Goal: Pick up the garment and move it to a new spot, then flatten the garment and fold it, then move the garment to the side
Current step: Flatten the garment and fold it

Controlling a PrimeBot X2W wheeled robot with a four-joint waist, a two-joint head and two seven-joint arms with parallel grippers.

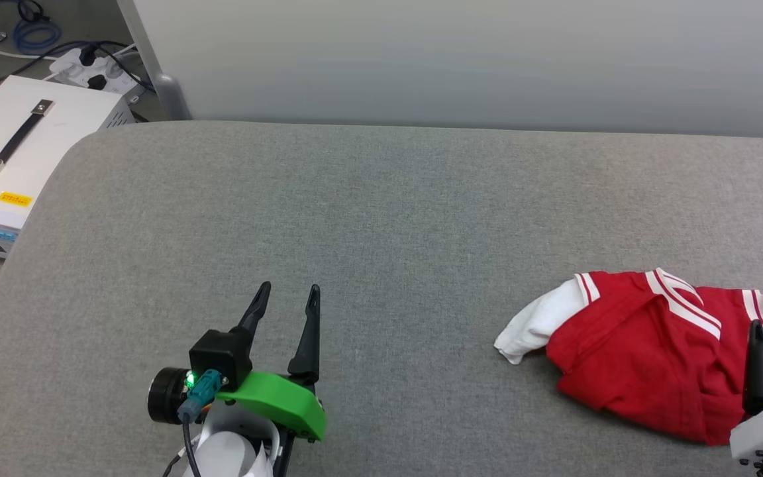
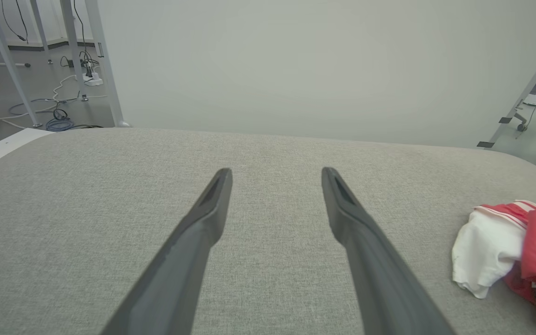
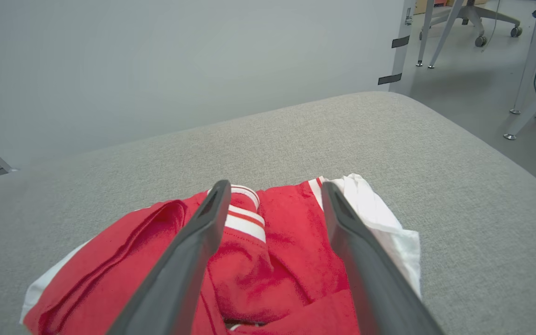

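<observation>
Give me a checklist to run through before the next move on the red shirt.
1. Jaws of the right gripper spread wide, nothing clamped: ok.
2. Fingers of the right gripper clear of the cloth: ok; they hang above the garment.
3. The left gripper open, over bare table, well apart from the garment: ok.
4. Garment lying flat: not ok; it is bunched in folds, with a white sleeve sticking out toward the left gripper.
5. Garment wholly on the table: ok; the right wrist view shows grey surface beyond it.
</observation>
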